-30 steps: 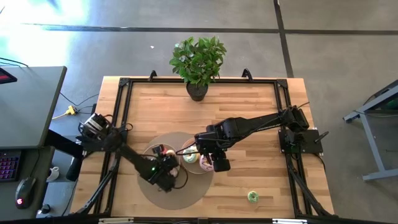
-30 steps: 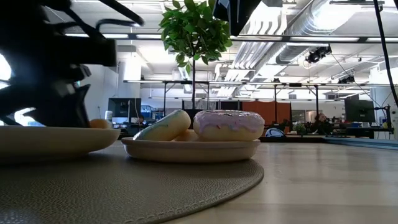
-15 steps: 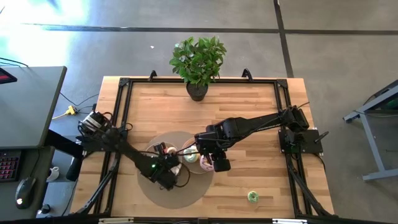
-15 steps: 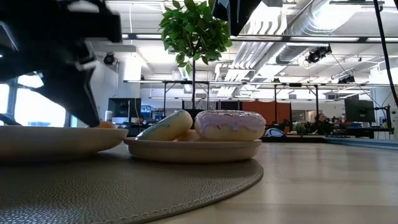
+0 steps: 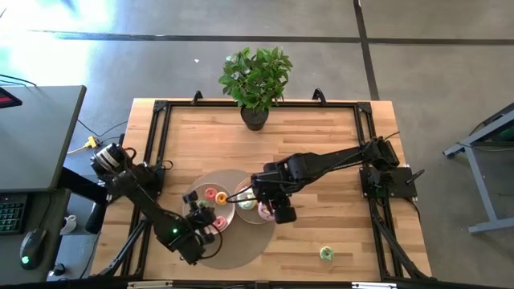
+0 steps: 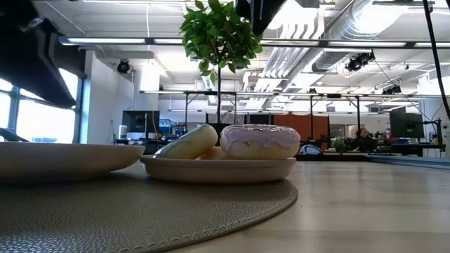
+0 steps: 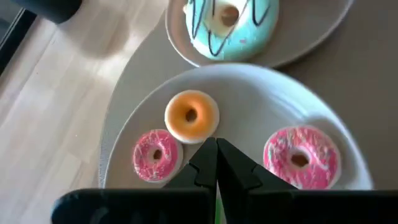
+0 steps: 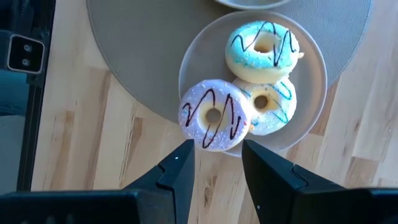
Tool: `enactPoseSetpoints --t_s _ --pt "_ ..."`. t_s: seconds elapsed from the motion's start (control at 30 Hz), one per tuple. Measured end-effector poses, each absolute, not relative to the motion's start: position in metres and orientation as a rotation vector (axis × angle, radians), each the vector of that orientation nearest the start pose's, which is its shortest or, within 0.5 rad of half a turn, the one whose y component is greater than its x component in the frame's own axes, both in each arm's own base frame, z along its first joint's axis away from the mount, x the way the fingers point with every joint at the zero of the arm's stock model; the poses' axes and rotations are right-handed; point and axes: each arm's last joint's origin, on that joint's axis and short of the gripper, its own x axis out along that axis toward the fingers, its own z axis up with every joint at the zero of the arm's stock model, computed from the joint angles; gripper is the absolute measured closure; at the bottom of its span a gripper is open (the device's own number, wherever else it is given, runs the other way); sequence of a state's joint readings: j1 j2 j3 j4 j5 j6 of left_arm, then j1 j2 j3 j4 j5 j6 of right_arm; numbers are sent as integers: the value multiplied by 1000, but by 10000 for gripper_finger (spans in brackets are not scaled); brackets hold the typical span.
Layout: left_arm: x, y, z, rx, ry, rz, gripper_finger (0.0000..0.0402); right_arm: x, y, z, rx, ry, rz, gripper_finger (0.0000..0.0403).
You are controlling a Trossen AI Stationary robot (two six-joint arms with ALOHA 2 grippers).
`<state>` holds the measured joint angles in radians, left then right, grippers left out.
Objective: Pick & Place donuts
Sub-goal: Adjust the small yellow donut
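Judging the green mini donut as the piece not yet placed: lone on the bare table near its front edge, on the right arm's side, well apart from both plates and off the round grey mat.

Counting what already sits in place helps. On the left plate: an orange-iced mini donut between two pink sprinkled mini donuts, touching one of them, and a green one partly hidden by the left pincer. On the right plate: a lilac donut leaning over the rim against two pale blue iced donuts.

Probably best to send the right pincer, now open and empty, hovering over the plate's edge beside the lilac donut. Lift clear first, so as not to nudge that overhanging donut off the rim. Travel toward the front of the table, centre over the green ring, descend with fingers spanning its outer edge, and close gently, since so small a toy may squirt sideways. Carry to the left plate with the other minis and release low into a free gap.

Keep the left pincer, closed and holding nothing above the left plate, out of the drop path. Ignore the potted plant at the far edge.
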<state>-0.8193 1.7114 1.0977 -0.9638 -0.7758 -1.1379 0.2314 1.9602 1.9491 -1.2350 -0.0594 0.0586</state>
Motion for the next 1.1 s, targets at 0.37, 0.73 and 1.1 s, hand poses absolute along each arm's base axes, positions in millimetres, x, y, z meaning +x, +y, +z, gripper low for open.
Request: enactPoseSetpoints --t_s 0.37,0.73,1.1 --pt "253 -173 173 110 1072 426 300 388 93 314 -54 1228 218 273" --pt "264 -162 162 109 1098 478 272 378 97 311 -21 1333 220 273" --pt "252 -154 138 85 1082 511 282 354 140 294 -133 1417 298 273"
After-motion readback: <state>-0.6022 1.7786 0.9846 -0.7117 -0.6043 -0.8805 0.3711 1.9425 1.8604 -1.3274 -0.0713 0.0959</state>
